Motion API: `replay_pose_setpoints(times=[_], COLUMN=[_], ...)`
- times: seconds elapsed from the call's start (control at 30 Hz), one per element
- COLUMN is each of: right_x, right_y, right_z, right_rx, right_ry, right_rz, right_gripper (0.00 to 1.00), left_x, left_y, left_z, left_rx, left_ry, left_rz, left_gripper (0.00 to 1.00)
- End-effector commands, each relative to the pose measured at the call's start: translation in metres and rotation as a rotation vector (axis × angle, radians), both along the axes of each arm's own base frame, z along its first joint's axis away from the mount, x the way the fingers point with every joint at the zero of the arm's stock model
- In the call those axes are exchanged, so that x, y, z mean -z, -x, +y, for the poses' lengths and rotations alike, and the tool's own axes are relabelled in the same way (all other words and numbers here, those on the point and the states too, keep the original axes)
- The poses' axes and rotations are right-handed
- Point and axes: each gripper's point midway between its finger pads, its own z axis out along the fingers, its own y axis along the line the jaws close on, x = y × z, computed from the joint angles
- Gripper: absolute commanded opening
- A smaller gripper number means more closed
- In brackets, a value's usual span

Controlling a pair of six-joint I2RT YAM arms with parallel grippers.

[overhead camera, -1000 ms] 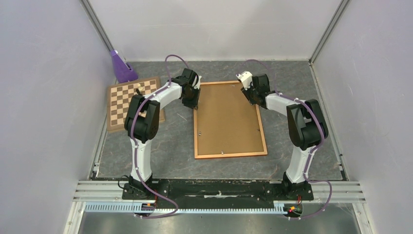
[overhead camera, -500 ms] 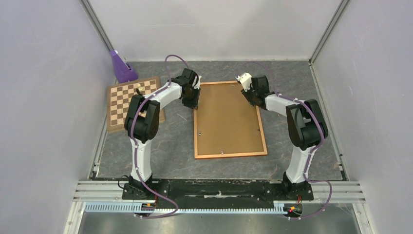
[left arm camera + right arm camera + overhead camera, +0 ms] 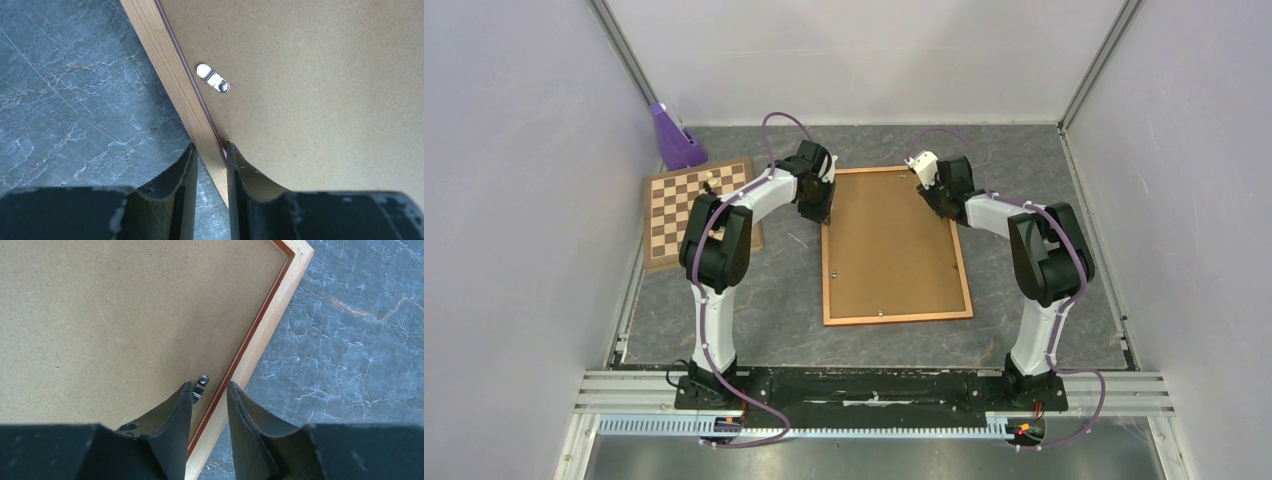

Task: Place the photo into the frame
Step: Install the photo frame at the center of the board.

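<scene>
Closing-up stage, apparently — left gripper [image 3: 210, 150] clamps the frame [image 3: 165, 65] by its left rail; right gripper [image 3: 210, 390], jaws narrow and empty, must swivel the turn clip [image 3: 201, 384].

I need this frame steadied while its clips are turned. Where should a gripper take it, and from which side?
A side rail, from above, straddling it: the frame lies flat, and only its thin rails fit between jaws, as the left gripper shows.
</scene>
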Motion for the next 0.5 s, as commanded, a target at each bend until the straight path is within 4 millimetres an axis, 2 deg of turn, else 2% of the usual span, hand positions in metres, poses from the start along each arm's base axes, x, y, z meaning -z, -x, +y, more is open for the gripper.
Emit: replay_pose_setpoints(times=[0.0,0.17,0.47], right_x=[0.013,0.014,0.001], right_y=[0.004,0.006,0.009], right_z=[-0.002,-0.008,-0.022], right_rx=[-0.003,0.007,0.021], right_ry=[0.027,0.056,0.126], right_rz=[0.01,0.009,-0.025], right_gripper=[0.35,0.35,0.34], left_x=[0.006,0.005,0.005], left_y=[0.0,0.001,0.001], left_z=[-0.006,-0.006,-0.006], left_rx=[0.013,0.015,0.016], left_ry=[0.034,0.034,0.031], left_rz=[0.008,0.007,0.005], left_gripper=[0.02,0.02,0.02])
